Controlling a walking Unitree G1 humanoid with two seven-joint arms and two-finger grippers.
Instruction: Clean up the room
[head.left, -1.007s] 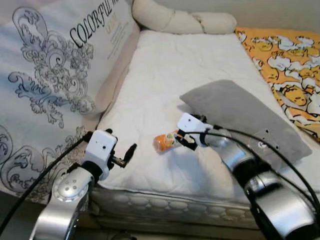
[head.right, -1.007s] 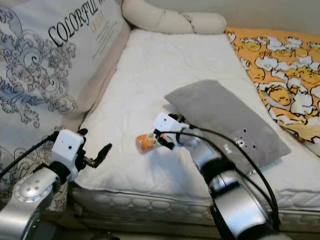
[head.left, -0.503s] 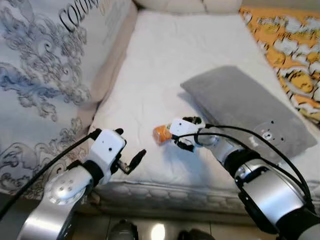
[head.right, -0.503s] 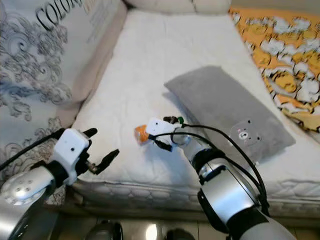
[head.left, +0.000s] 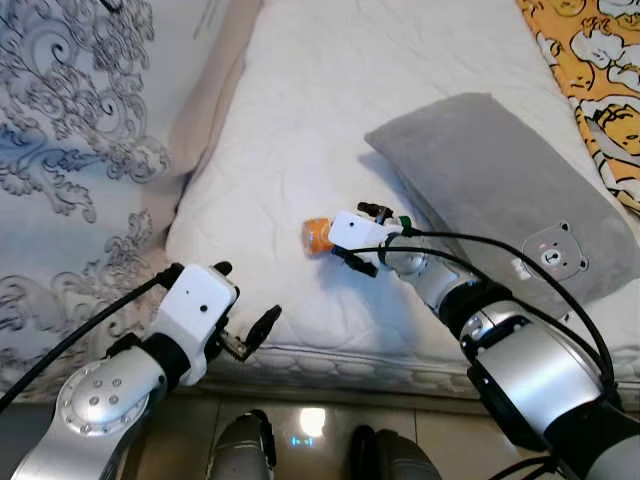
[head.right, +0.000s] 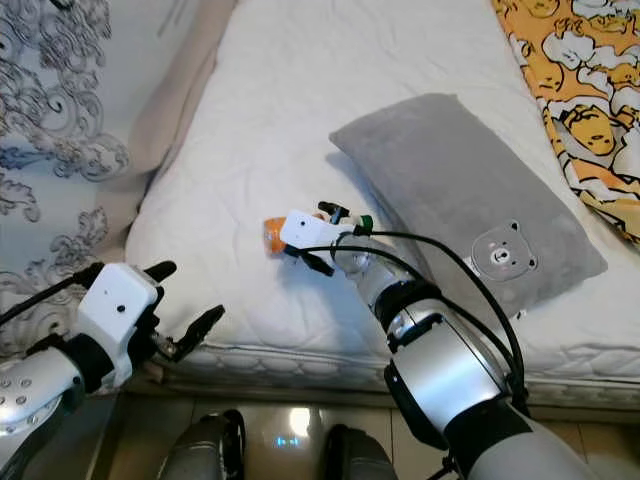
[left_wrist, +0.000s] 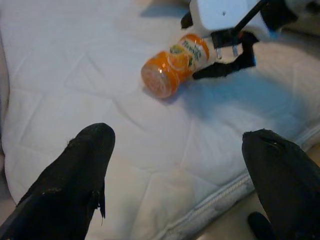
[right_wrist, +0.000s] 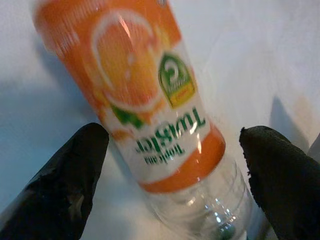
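Nearest you, at 7 o'clock, your left tool (head.left: 262, 328) hangs open off the bed (head.left: 300, 120) edge. Your right tool (right_wrist: 170, 150) has closed in on the orange bottle (head.left: 318, 235), fingers spread either side, not yet clamped; it lies mid-mattress at 9 o'clock of the grey pillow (head.left: 490, 190).

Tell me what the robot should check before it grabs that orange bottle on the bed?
1. Bottle lies between the right gripper fingers: ok.
2. Right gripper open wide enough: ok.
3. Fingers touching the bottle yet: cannot tell.
4. Bottle lying flat on the mattress, clear of the grey pillow: ok.
5. Left gripper out of the way, at the bed's edge: ok.
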